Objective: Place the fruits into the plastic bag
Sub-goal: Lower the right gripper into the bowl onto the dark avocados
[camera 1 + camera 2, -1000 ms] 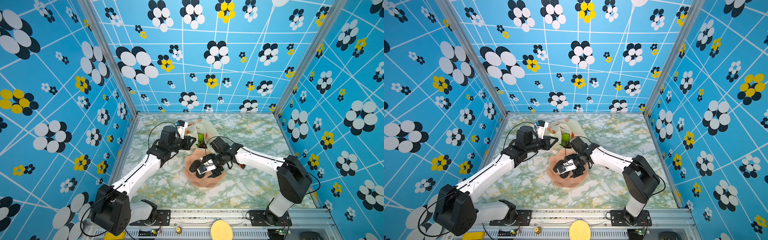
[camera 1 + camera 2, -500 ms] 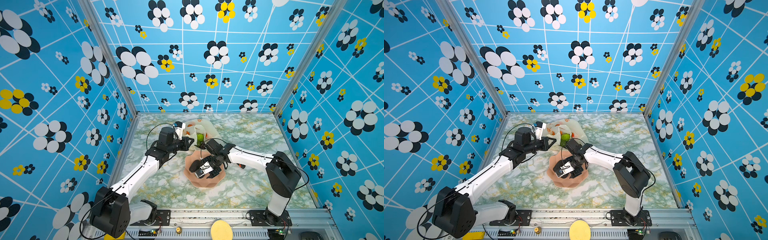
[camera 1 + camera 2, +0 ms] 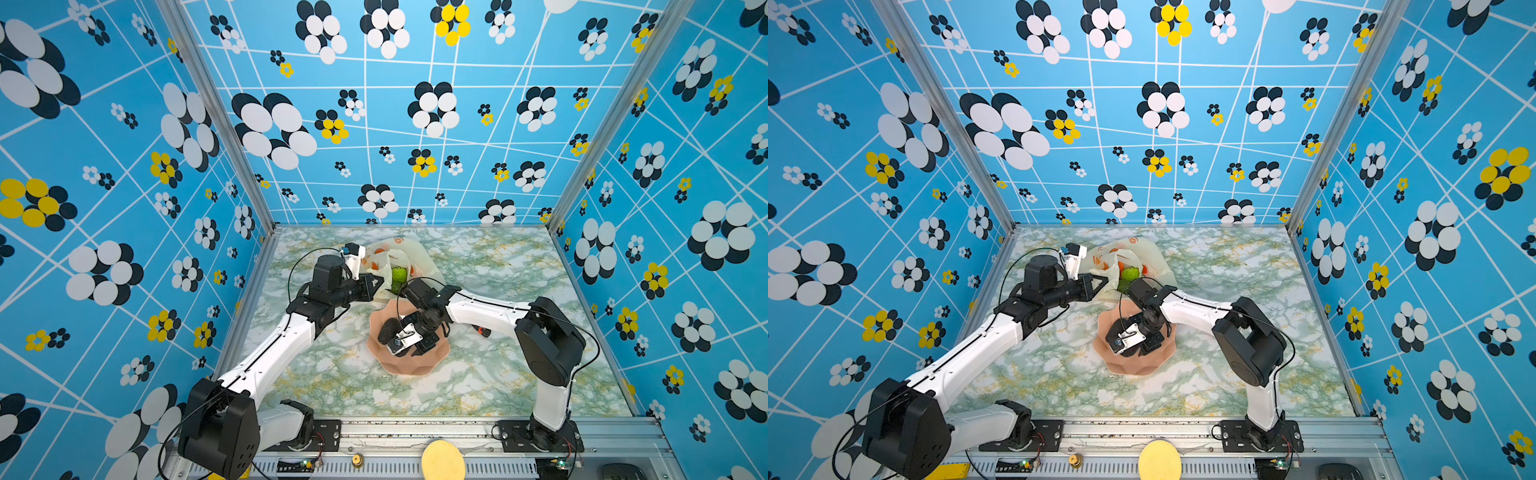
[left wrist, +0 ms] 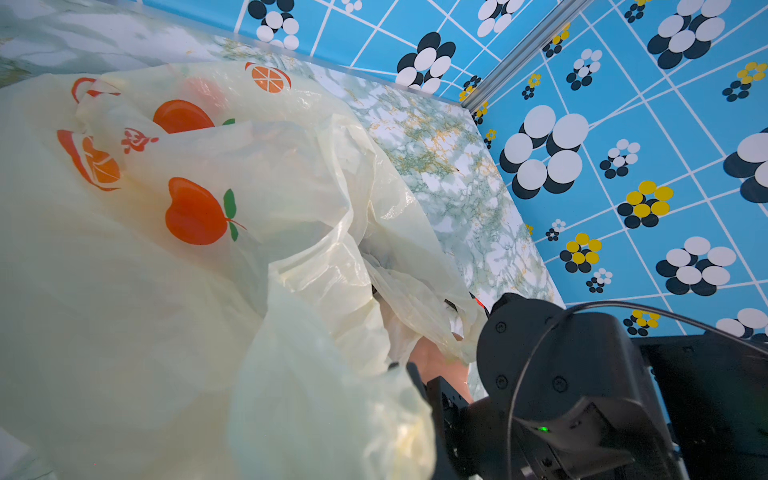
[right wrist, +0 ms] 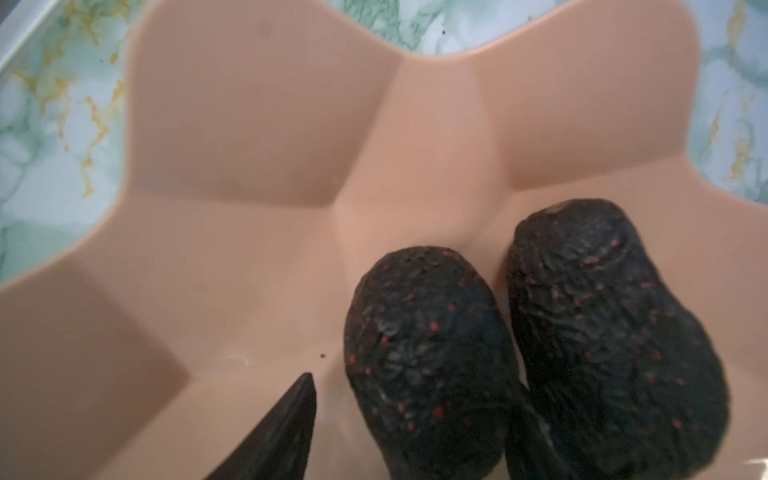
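Note:
The plastic bag (image 3: 397, 251) (image 3: 1121, 253) lies crumpled at the back of the table, with a green fruit (image 3: 400, 277) (image 3: 1128, 274) showing at its mouth. My left gripper (image 3: 376, 284) (image 3: 1102, 282) is shut on the bag's front edge, and the film (image 4: 208, 291) covers most of the left wrist view. Two rough black oval fruits (image 5: 428, 353) (image 5: 615, 332) lie side by side in the pink dish (image 3: 411, 370) (image 5: 249, 124). My right gripper (image 5: 415, 382) reaches down into the dish, open. It straddles the oval fruit with one finger (image 5: 291, 415) apart from it.
A red-and-black utility knife (image 3: 482, 331) lies on the marble table, partly under the right forearm. Blue flowered walls close in on the left, back and right. A yellow disc (image 3: 442, 461) sits on the front rail.
My right gripper has settled lower in the dish and its jaws have narrowed around one black oval. The right elbow swung left. My left gripper drifted slightly left, still holding the bag.

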Robot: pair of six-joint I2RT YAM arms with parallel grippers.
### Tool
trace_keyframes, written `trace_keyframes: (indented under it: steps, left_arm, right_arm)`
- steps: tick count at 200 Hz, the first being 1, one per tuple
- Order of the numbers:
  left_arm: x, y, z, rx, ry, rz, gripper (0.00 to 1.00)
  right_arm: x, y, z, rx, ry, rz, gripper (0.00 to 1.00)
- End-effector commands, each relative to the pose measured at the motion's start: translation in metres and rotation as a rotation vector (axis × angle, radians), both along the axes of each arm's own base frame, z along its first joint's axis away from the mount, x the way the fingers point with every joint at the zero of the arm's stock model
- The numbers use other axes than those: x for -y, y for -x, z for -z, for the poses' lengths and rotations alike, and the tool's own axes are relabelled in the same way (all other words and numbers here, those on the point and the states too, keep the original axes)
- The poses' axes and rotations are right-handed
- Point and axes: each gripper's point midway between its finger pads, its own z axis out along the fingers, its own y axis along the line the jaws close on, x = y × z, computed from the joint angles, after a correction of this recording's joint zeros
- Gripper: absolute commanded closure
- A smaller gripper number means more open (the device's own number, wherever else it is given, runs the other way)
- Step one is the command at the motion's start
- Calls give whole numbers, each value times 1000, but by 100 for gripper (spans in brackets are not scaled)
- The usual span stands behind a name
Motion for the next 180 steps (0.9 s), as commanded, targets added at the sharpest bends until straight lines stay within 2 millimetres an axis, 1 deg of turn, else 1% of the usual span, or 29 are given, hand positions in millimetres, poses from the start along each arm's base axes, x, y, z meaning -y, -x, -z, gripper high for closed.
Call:
trace_keyframes:
  steps: [1, 29, 44, 78, 113, 150, 180]
  left_arm:
    - [-4, 3, -5, 4, 16, -7, 100]
    - [-3, 2, -6, 2, 20, -6, 100]
    - [-3, 0, -6, 2, 21, -8, 100]
    - [-2, 0, -8, -1, 25, -6, 100]
    - [-2, -1, -7, -5, 33, -10, 100]
    - [-1, -3, -7, -12, 41, -13, 100]
    - [1, -6, -9, -17, 49, -9, 100]
  right_arm:
    - [2, 4, 6, -19, 38, -15, 32]
    - [-3, 4, 8, -21, 29, -6, 38]
    - [-7, 4, 7, -29, 15, 7, 45]
    - [-6, 5, 5, -31, 15, 23, 59]
    - [-3, 6, -2, -23, -3, 50, 70]
    - [0, 9, -7, -31, -38, 87, 73]
    - [-4, 8, -17, -74, -110, 158, 76]
